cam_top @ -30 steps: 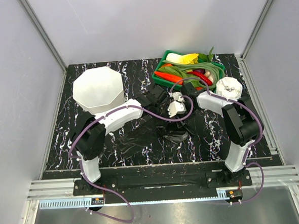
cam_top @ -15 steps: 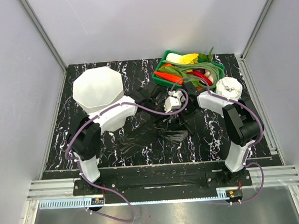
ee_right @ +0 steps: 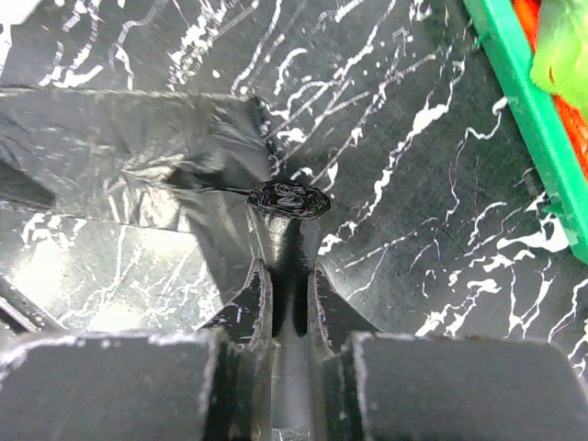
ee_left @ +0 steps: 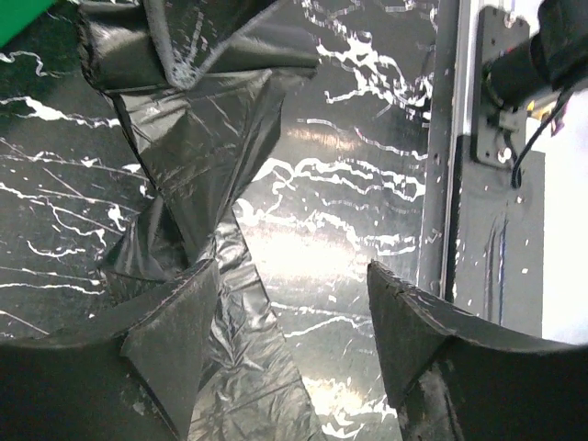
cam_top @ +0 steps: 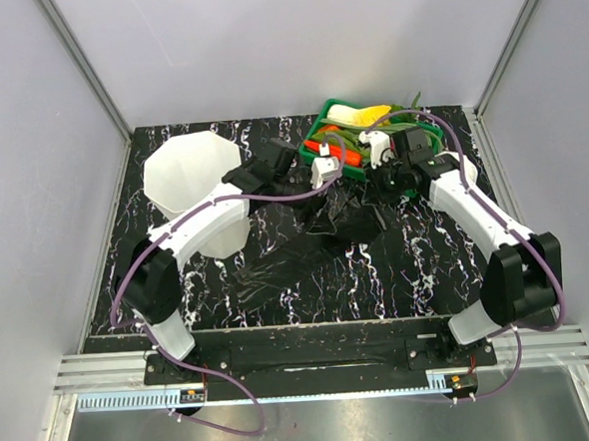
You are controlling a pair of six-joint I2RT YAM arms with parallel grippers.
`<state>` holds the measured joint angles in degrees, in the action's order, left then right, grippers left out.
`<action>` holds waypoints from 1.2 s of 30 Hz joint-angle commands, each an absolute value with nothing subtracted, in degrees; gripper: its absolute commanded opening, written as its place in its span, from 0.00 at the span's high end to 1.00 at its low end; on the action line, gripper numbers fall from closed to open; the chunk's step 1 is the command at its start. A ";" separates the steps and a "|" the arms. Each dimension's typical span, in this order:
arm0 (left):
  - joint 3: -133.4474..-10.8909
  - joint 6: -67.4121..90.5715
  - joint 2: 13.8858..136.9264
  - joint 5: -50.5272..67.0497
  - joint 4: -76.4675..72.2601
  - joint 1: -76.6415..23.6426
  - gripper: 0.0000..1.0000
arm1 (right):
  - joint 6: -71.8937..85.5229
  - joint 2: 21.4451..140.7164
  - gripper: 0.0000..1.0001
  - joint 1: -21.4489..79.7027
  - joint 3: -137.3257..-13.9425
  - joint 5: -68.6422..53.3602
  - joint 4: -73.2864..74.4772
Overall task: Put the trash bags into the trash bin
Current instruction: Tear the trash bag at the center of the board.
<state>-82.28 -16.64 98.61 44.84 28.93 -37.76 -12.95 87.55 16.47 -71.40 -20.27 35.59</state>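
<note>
Though unclear overhead, right fingers [ee_right: 244, 314] around trash bags [ee_right: 138, 147].

The trash bin [cam_top: 194, 177] stands at the far left of the desk [cam_top: 428, 272], its mouth open to the top, though the left arm [cam_top: 200, 226] lies along its near right side. The green tray [cam_top: 313, 139] blocks the far middle. The left arm and right arm [cam_top: 474, 210] converge just before it, over the crinkled trash bag [cam_top: 346, 217]. Bare desk lies open at near right, between the arms.
</note>
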 commanded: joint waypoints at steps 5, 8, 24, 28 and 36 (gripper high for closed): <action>-89.73 -9.85 100.98 46.75 21.28 -36.04 0.25 | -11.95 81.66 0.97 16.61 -74.09 -26.10 35.77; -92.01 -9.84 103.53 47.55 21.00 -35.86 0.21 | -12.48 80.25 0.97 16.61 -73.48 -28.38 35.86; -95.80 -15.55 109.07 60.11 23.46 -35.33 0.17 | -13.54 76.47 0.98 15.21 -75.32 -34.80 39.46; -96.06 -20.29 109.77 65.11 27.67 -35.33 0.16 | -13.45 76.20 0.99 14.42 -76.55 -35.33 39.81; -95.62 -24.08 110.82 65.22 29.62 -35.51 0.16 | -13.27 76.02 0.99 13.62 -78.66 -37.35 41.22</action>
<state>-93.78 -20.78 109.47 61.87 30.13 -35.68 -13.06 78.30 13.91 -75.77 -34.39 40.62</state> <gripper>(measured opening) 0.836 0.144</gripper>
